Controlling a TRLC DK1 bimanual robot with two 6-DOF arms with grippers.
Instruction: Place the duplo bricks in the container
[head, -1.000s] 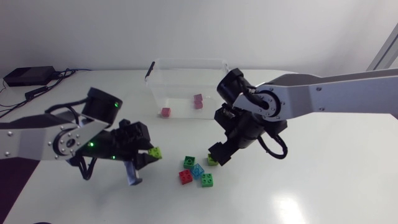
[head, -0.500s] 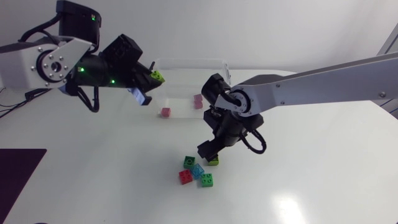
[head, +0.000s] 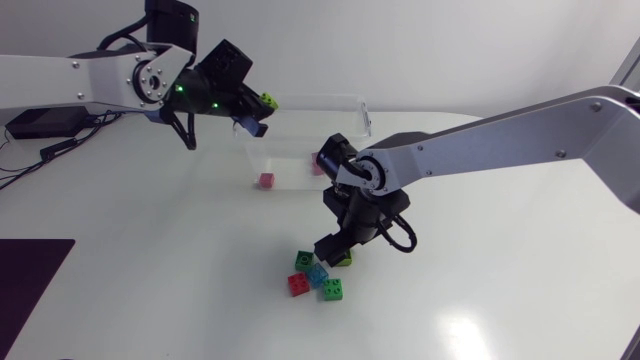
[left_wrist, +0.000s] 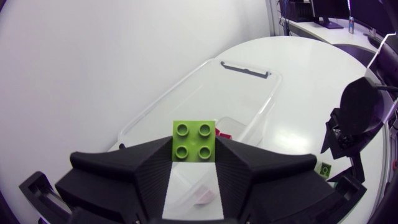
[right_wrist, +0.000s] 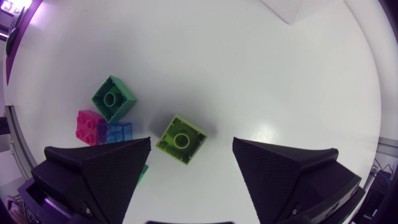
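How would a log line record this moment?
left gripper: holding lime brick by container | right gripper: open over second lime brick

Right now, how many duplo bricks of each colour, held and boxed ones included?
Lime brick: 2, one in the left gripper, one on the table.
Green brick: 2.
Blue brick: 1.
Red or pink brick: 4, one on the table, three in the container.
Total: 9.
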